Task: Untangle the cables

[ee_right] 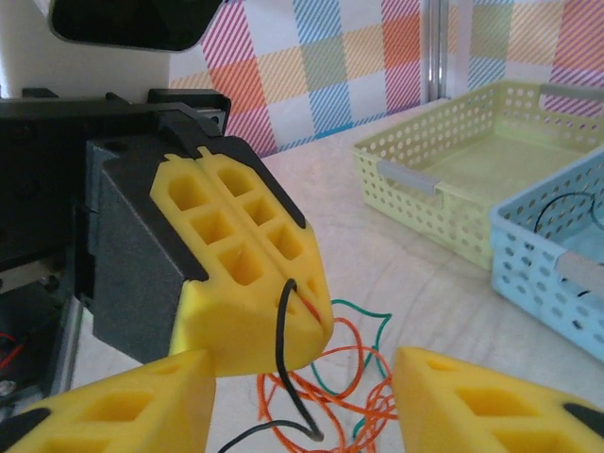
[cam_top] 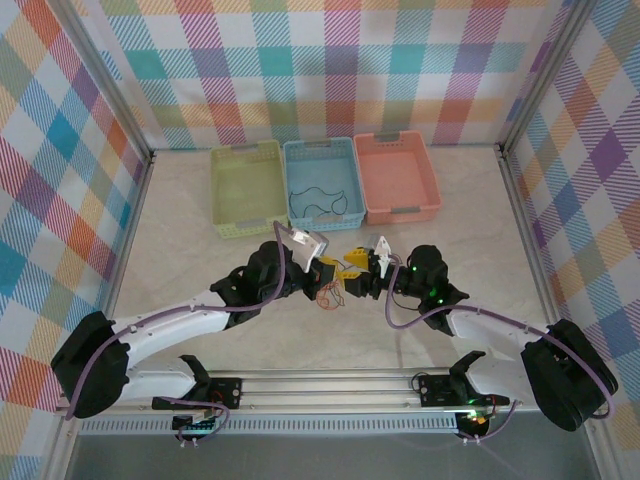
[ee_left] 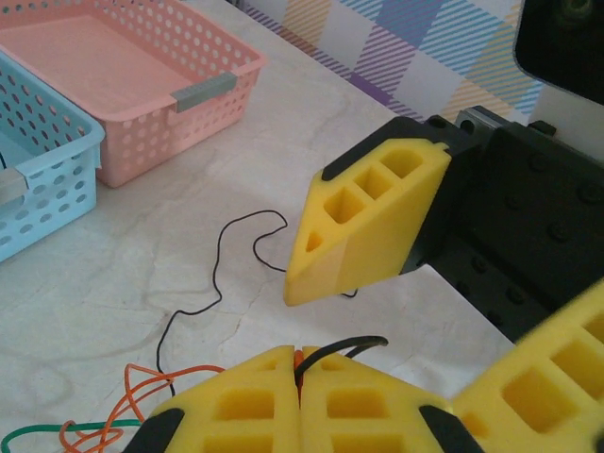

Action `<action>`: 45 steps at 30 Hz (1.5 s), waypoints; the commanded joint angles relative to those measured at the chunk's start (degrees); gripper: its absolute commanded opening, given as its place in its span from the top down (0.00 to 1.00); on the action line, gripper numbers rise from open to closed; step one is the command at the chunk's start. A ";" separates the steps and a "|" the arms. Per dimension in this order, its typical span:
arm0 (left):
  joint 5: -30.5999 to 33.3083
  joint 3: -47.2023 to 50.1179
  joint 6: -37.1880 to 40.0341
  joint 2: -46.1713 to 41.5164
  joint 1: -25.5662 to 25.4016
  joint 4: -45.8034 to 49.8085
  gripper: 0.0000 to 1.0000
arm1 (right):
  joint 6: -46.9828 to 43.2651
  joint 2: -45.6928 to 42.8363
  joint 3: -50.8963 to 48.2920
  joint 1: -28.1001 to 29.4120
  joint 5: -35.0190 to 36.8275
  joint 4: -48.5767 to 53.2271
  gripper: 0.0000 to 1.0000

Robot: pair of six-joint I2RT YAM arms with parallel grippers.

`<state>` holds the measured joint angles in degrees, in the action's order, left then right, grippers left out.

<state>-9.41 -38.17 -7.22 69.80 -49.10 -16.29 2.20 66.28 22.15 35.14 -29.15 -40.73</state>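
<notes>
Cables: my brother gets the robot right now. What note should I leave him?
Left gripper: jaws shut on the black cable, seemingly pinching one of the orange cables too.
Right gripper: jaws open, holding nothing, close beside the left.
The orange cables and green cable lie tangled on the table under them.
Done: one black strand sits in the blue basket.
Left: separate the orange, green and held black ones.

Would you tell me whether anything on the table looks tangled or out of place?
Yes: the orange cable and green cable lie in overlapping loops on the table, a snarl rather than separate strands. A black cable, pinched in the shut left gripper, hangs down toward it.
</notes>
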 commanded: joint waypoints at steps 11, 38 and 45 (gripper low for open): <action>-0.96 -1.55 1.16 -0.74 -0.60 -1.37 0.93 | -1.14 0.01 0.49 0.37 0.61 -2.28 0.88; 10.38 -3.22 -0.24 1.43 -0.57 2.63 0.70 | -2.99 -5.01 -1.67 1.08 -5.94 -4.73 1.00; 17.78 -3.41 -1.89 0.80 -0.61 4.69 0.59 | -3.31 -9.15 -3.80 1.09 2.59 -4.67 1.00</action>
<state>3.84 -39.70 -7.97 70.89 -49.10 -12.97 0.32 59.79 19.84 35.77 -30.55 -43.70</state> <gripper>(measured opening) 0.379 0.064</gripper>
